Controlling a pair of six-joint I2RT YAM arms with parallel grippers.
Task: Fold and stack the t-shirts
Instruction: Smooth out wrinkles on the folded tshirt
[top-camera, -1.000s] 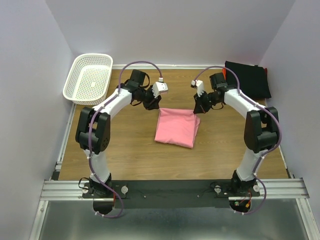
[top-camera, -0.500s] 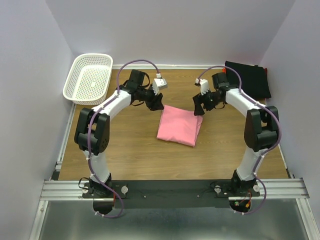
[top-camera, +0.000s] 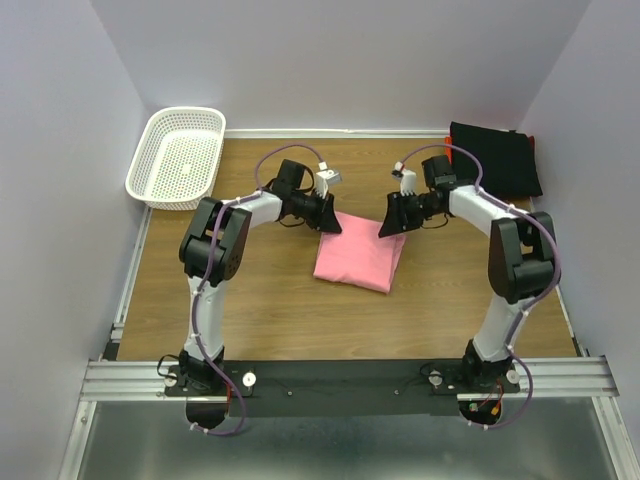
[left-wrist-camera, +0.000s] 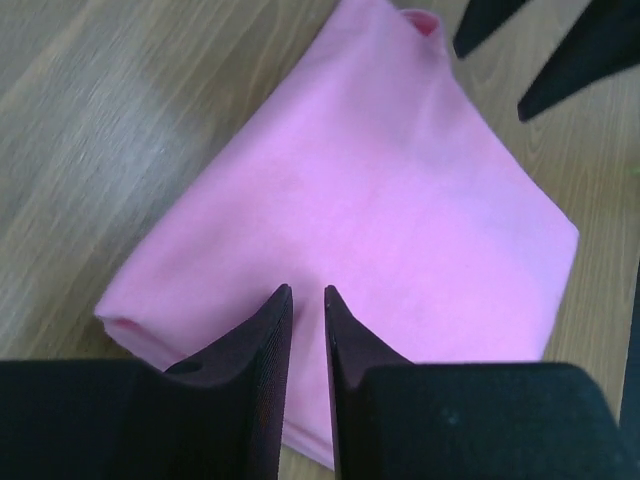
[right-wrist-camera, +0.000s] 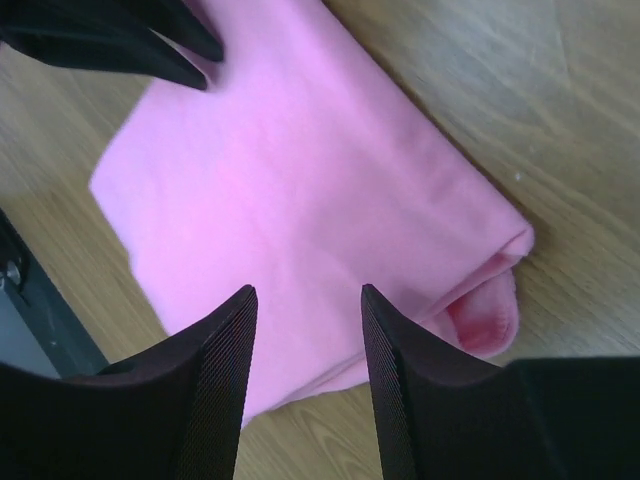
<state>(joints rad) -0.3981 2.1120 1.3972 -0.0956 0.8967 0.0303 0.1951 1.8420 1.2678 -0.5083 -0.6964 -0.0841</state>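
Observation:
A folded pink t-shirt (top-camera: 360, 252) lies flat on the wooden table, filling the left wrist view (left-wrist-camera: 370, 200) and the right wrist view (right-wrist-camera: 300, 170). My left gripper (top-camera: 333, 224) hangs low over its far left corner, its jaws a narrow slit apart (left-wrist-camera: 305, 292) with only the flat cloth showing below them. My right gripper (top-camera: 387, 228) is over the far right corner, open (right-wrist-camera: 307, 292), its fingers straddling the shirt near the rolled fold (right-wrist-camera: 490, 300). A folded black t-shirt (top-camera: 495, 160) lies at the back right corner.
A white plastic basket (top-camera: 178, 155) stands at the back left, partly off the table. Grey walls close in the left, right and back sides. The two grippers face each other, about a hand's width apart.
The left gripper has come down and inward to the shirt's far left corner. The right jaws opened from shut; the left jaws narrowed. The pink shirt shifted slightly to the right.

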